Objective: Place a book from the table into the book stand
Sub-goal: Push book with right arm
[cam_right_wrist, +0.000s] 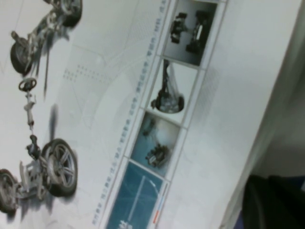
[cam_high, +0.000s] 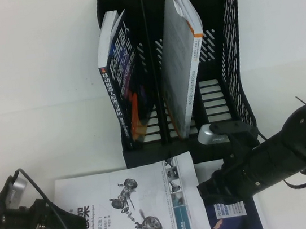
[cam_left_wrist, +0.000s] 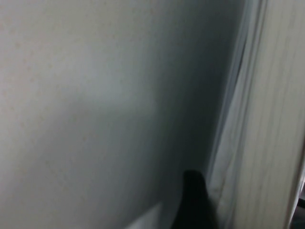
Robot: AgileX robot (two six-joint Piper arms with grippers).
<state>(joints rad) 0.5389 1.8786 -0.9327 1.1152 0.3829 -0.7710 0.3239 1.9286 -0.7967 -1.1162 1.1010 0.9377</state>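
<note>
while the book lies flat on the counter before the stand, the left gripper reaches its left edge with jaws spread, the right gripper, its jaws shut, at its right edge.

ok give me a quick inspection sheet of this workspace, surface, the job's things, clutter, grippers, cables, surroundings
Surface: white table, bare on the left.
Job's things: the book with the car-parts drawing lies flat, face up, at the near edge in front of the black book stand; the stand's right slot has no book.
Clutter: a blue book leans in the left slot, a grey book in the middle slot; another blue cover lies partly under the right arm.
Grippers: left gripper at the book's left edge, fingers apart; right gripper at its right edge.
Cables: black cable looping over the left arm.
Surroundings: white wall behind the stand.
</note>
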